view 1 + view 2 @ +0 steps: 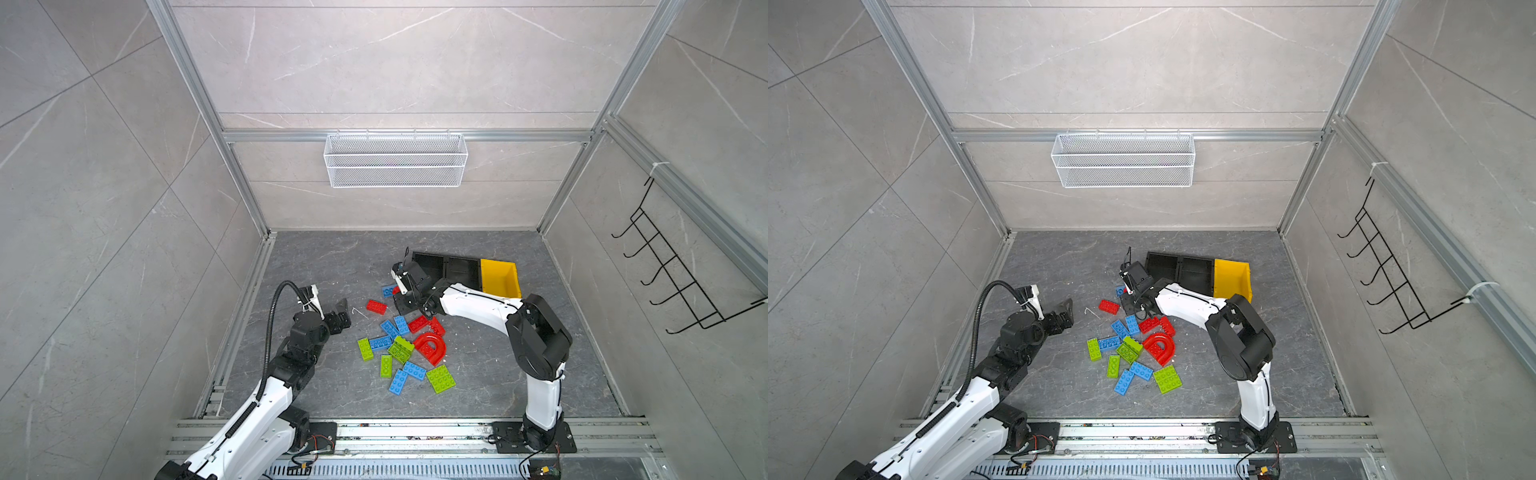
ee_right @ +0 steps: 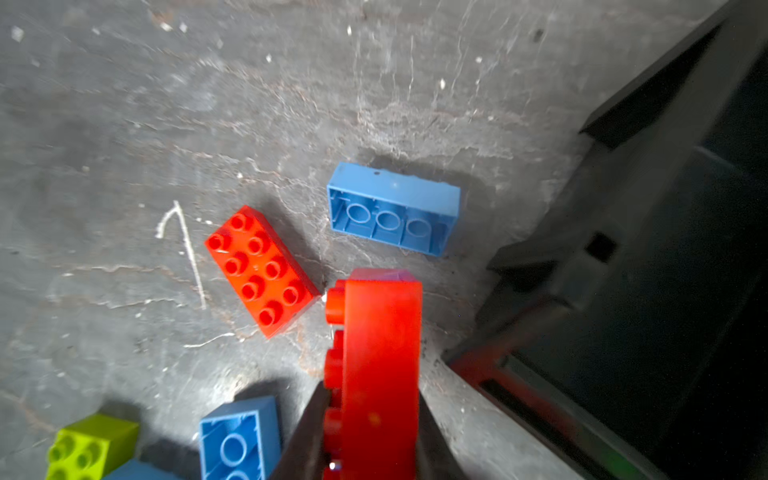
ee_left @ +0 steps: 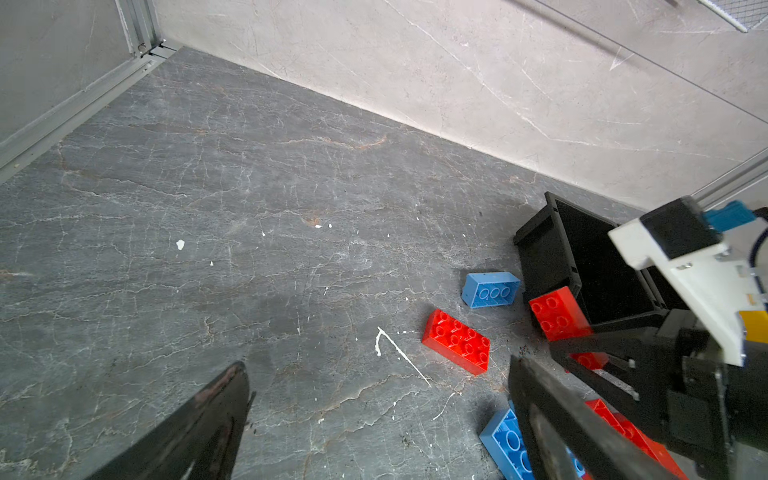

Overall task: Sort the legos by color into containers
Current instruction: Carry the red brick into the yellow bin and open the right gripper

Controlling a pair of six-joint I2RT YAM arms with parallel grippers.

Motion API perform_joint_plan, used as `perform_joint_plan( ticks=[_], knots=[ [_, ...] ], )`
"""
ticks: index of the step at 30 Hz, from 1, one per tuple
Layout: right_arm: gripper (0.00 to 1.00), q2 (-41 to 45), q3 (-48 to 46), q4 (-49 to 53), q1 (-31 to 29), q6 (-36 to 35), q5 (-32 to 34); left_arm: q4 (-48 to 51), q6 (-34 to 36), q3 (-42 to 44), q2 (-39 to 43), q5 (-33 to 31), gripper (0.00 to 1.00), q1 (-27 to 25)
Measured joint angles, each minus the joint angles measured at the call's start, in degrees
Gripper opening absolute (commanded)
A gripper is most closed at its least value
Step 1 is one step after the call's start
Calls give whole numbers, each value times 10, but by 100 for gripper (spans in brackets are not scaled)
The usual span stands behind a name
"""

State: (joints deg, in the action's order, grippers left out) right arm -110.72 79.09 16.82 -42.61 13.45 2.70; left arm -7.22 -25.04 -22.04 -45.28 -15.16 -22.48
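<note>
Legos [image 1: 403, 349]: red, blue, green pile mid tabletop [image 1: 316, 266], nearer front edge. R gripper [image 2: 370, 432] clamped on red brick [image 2: 374, 353], studs facing sideways, just beside left end of black bins [image 1: 449, 266]. Yellow bin [image 1: 498, 276] against their right end, toward back edge. Loose red brick [image 2: 262, 270] flat & blue brick [image 2: 395, 208] on its long side on tabletop nearby. L gripper [image 1: 344, 313] jaws wide apart, near pile's left side.

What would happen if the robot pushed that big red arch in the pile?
The red arch looks like hard, glossy plastic, so it would probably stay stiff and slide. It seems to lie flat, so rolling seems unlikely. It sits close against a green brick, which would likely get shoved too.
</note>
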Motion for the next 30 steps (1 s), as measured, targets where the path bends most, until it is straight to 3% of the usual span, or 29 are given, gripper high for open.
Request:
perform_joint_plan(
  ticks=[10,20,30],
  knots=[
    [18,108,-75,0,47,3,-26,0,0,0,-5,1,100,0],
    [17,266,-165,24,272,0,-47,0,0,0,-6,1,99,0],
    [17,249,-195,29,392,0,-66,0,0,0,-13,0,99,0]
  ],
)
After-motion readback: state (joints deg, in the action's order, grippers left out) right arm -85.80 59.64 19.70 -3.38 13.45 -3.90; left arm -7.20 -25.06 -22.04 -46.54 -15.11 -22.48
